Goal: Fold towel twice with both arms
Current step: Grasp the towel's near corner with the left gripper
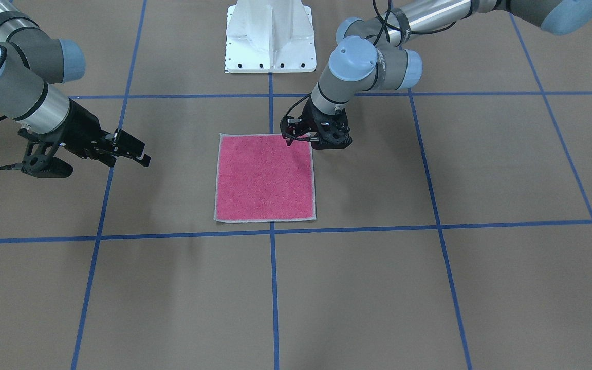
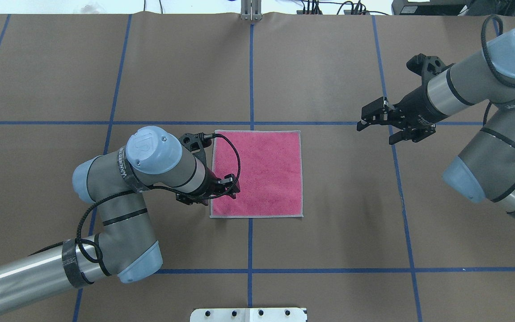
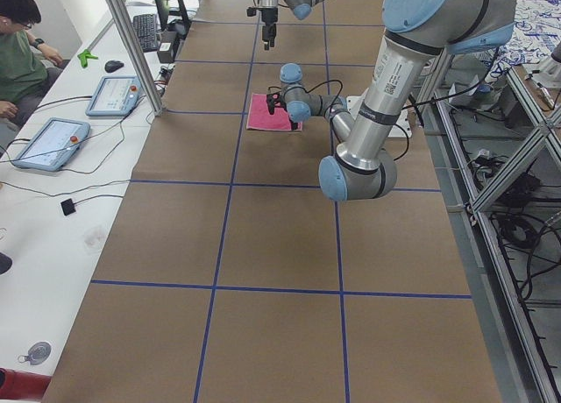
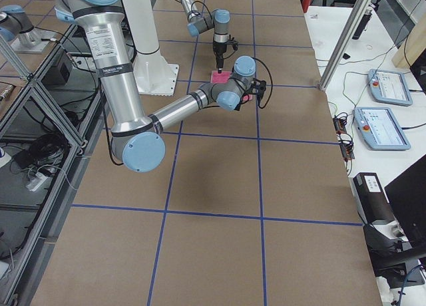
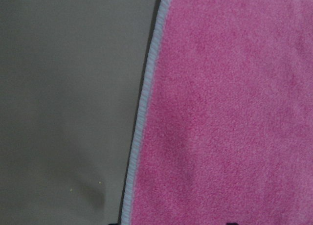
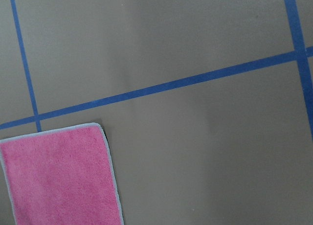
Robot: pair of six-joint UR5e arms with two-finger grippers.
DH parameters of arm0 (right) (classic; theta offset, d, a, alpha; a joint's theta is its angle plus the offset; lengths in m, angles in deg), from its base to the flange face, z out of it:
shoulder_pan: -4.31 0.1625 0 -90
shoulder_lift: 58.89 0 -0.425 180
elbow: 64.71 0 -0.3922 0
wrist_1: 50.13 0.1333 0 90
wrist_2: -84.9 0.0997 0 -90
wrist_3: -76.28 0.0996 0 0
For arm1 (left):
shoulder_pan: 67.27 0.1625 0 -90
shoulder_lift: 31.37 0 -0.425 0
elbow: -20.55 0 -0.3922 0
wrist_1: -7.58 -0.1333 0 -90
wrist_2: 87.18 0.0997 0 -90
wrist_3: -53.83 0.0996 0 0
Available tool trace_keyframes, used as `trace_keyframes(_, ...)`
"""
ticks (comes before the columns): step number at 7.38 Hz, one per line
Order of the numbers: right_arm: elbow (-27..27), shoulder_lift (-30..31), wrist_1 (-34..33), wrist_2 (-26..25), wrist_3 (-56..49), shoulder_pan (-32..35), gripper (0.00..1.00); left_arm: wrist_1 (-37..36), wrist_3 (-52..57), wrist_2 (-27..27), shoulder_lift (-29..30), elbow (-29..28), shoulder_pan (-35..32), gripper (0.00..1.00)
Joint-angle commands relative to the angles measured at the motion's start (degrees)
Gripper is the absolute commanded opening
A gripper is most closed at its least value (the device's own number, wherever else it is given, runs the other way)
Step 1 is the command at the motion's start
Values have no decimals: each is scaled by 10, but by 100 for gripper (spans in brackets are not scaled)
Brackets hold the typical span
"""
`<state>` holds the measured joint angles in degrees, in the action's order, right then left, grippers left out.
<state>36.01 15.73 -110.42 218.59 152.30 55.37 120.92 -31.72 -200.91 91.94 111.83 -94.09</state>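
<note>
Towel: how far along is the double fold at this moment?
Done: nothing yet; the towel lies flat in one layer, pink face up. In hand: the left gripper is low over the towel's robot-side left corner, jaws apart, the edge not lifted; the right gripper hangs open, well off to the side. Left: both folds.

My left arm [image 2: 119,214] and right arm [image 2: 476,85]: silver tubes, grey joints, pale blue caps with small screws, dark bands with white lettering. Black cables loop outside. My left gripper [image 2: 235,188] and right gripper [image 2: 361,120]: black, two-fingered.
</note>
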Motion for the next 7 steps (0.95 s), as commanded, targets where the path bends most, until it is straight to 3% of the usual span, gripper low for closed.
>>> trace_keyframes(1, -1, 0, 0, 0, -1, 0, 100, 0, 1, 0, 0, -2, 0, 78)
trace_keyframes(5, -3, 0, 0, 0, -1, 0, 100, 0, 1, 0, -1, -4, 5, 78)
trace_keyframes(7, -3, 0, 0, 0, -1, 0, 100, -1, 1, 0, -1, -4, 7, 72)
